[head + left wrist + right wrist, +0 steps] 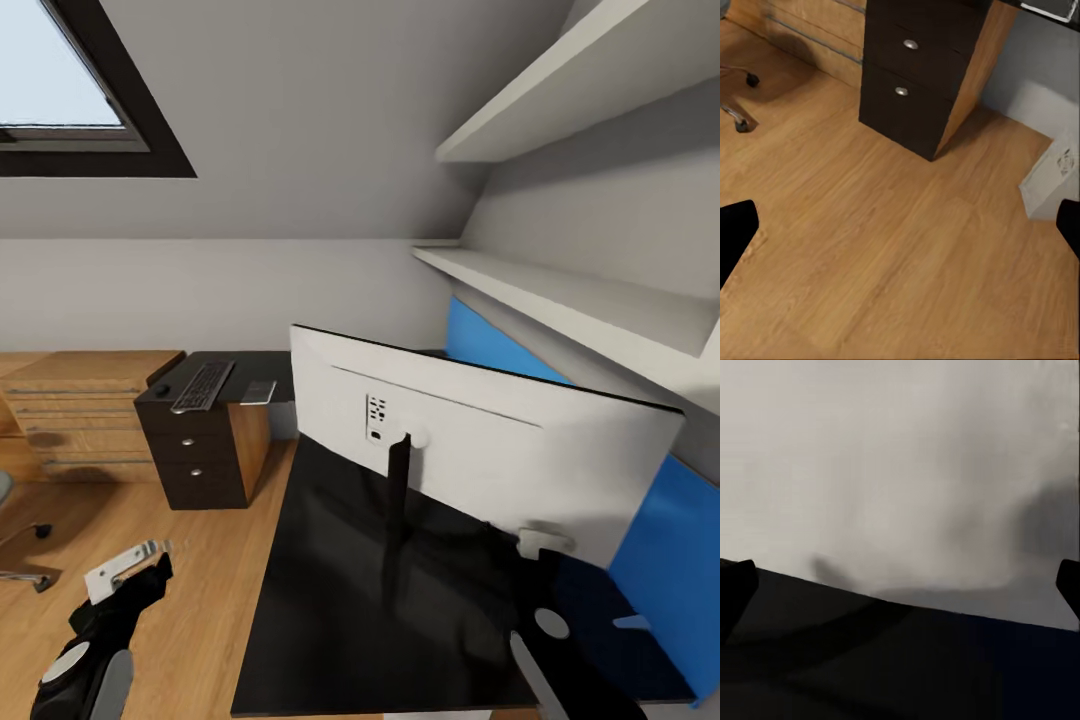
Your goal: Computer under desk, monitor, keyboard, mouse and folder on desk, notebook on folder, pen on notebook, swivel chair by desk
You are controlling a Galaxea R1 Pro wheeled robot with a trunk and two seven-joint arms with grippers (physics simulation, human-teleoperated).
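The monitor (480, 450) stands on the desk (330, 600) at frame centre, its white back toward the camera. Likely rigid, top-heavy and fragile; grip the stand (398, 480), not the panel. The right gripper (900, 577) sits close to its back, fingers spread and empty. The left gripper (900, 225), lower left over the floor, is likewise spread and empty.

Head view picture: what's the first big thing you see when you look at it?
The big monitor jumps out first: its pale back faces the camera, and it stands on the shiny black desk in the middle. Behind it, bright blue panels line the wall on the right. Farther back, on the left, a keyboard lies on the desk's far end, above black drawers with silver knobs.
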